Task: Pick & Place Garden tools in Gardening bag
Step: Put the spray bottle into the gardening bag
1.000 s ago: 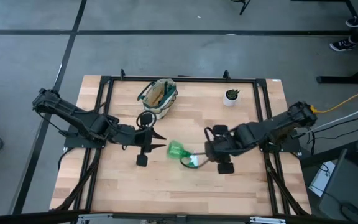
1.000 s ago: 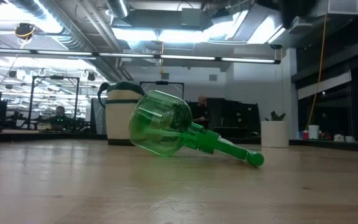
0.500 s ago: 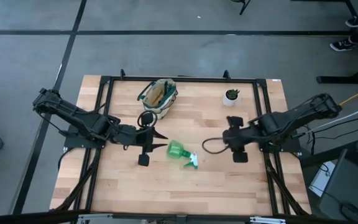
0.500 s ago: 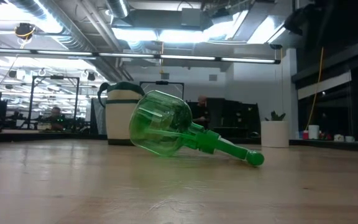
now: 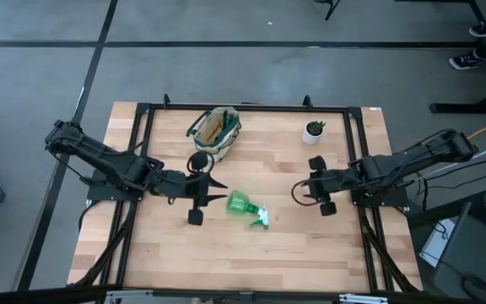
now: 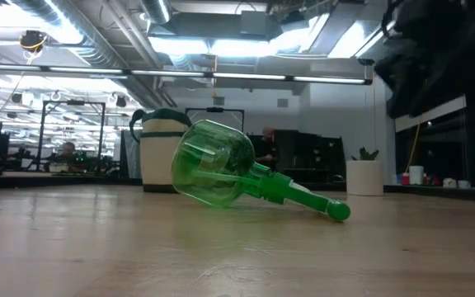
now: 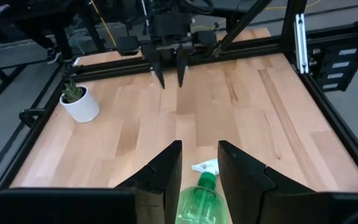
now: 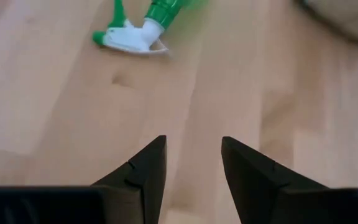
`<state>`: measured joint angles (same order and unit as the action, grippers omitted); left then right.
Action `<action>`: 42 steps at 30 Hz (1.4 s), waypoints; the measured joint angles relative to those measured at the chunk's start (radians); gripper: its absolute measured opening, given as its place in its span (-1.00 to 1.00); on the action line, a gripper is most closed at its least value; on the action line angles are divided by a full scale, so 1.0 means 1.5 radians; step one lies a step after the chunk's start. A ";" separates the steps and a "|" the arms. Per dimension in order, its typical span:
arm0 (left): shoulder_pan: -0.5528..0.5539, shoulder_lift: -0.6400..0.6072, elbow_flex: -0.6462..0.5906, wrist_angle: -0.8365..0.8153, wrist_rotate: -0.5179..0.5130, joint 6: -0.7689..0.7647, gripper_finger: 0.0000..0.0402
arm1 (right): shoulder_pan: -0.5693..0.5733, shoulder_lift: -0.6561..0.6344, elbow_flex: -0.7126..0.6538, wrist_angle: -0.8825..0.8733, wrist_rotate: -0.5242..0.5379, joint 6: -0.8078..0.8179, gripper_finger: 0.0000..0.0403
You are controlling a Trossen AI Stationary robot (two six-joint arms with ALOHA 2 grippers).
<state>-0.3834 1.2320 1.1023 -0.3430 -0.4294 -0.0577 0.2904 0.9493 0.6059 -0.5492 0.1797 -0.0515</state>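
Where the spray bottle (image 5: 245, 205) lies on its side at the centre of the high view, its translucent green body points upper left and its white trigger head lower right, flat on the wooden table (image 5: 336, 245). Left gripper (image 5: 213, 191) sits just left of the bottle, arm stretched high over the table from the frame's left edge, fingers spread with a gap and nothing between them; in its wrist view the bottle shows just past the fingertips, untouched. Right gripper (image 5: 298, 193) hangs right of centre, well apart from the bottle, forearm reaching in from the right edge; its fingers (image 8: 143, 169) stand spread over bare wood. A second ago that gripper was higher up, beside the trigger head; since then it has drawn back to the right, and the bottle has kept its spot. Gardening bag (image 5: 215, 131), beige with green trim, stands upper centre with wooden handles showing inside. Potted plant (image 5: 314, 131) sits upper right.
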 joint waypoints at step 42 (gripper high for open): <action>0.039 0.102 0.000 -0.004 -0.011 0.012 -0.50 | -0.147 -0.224 -0.373 0.574 -0.104 -0.150 -0.21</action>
<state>-0.3244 1.3849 1.1023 -0.3485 -0.4465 -0.0395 0.0694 0.6129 0.0458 0.3123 0.0242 -0.2768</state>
